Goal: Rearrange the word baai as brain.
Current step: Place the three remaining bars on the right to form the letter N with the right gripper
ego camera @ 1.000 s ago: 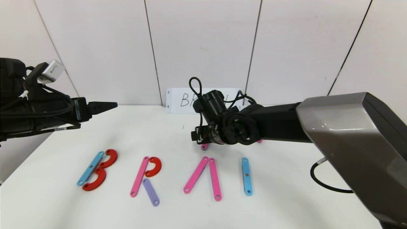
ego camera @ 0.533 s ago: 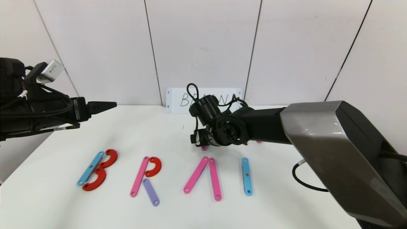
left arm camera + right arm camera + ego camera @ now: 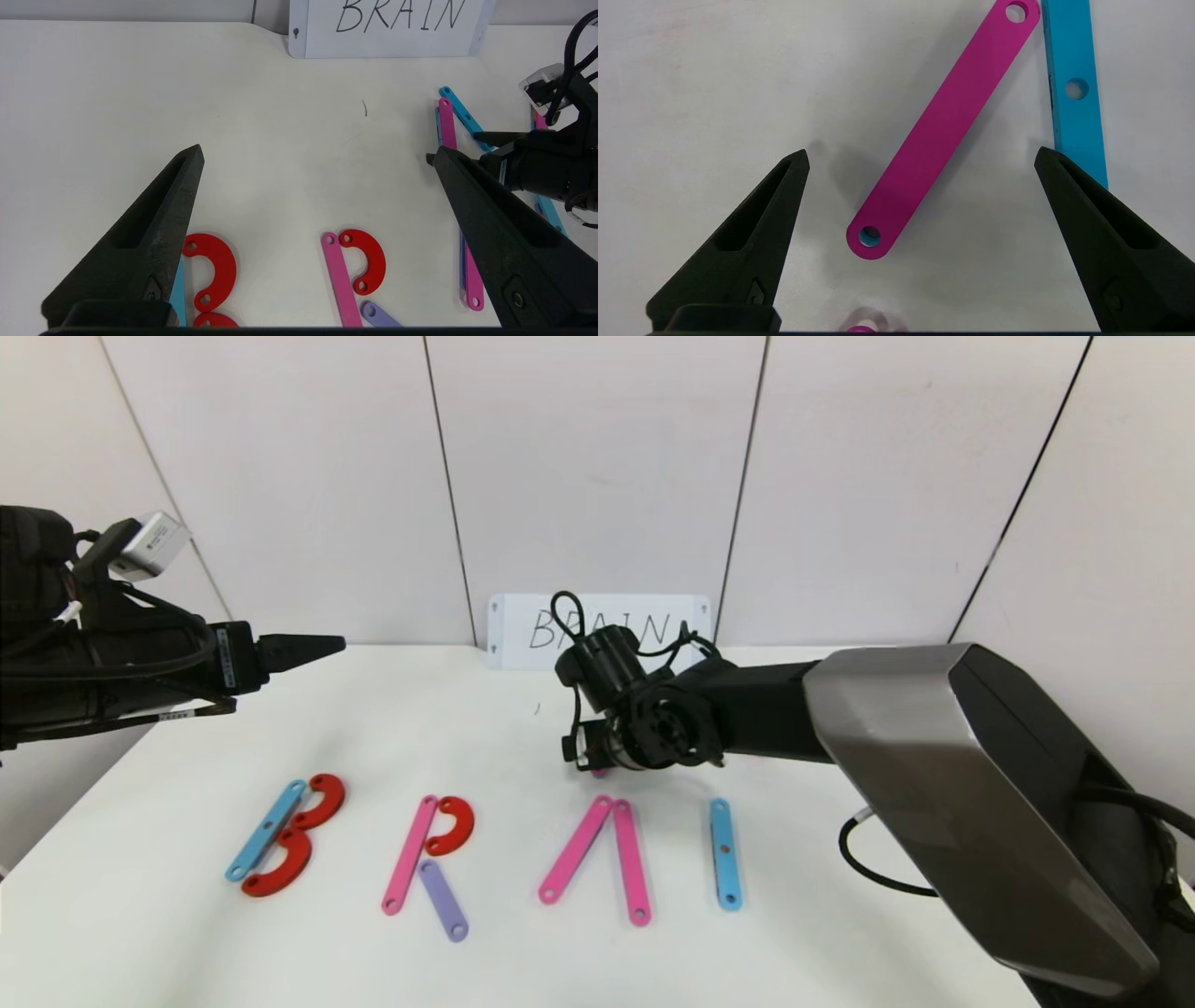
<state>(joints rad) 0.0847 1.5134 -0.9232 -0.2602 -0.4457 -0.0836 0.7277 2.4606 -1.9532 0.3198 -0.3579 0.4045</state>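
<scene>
The word lies along the table's front in flat holed pieces. The B [image 3: 285, 835] is a blue strip with two red curves. The R [image 3: 429, 859] is a pink strip, a red curve and a purple strip. Two pink strips [image 3: 597, 854] lean together with no crossbar, and a single blue strip [image 3: 724, 852] lies beside them. My right gripper [image 3: 590, 758] hangs open, pointing down just behind those two pink strips. A spare pink strip [image 3: 943, 126] lies flat between its fingers [image 3: 784, 196], with a blue strip [image 3: 1076, 88] alongside. My left gripper [image 3: 308, 646] hovers open and empty above the back left.
A white card [image 3: 597, 630] with handwritten BRAIN stands against the back wall. More spare pink [image 3: 446, 126] and blue [image 3: 465, 116] strips lie under the right arm. The right forearm [image 3: 934, 756] spans the table's right side, with a black cable [image 3: 878, 868] below it.
The right arm has dropped lower over the spare strips behind the two pink strips. The left arm and the laid letters have not moved.
</scene>
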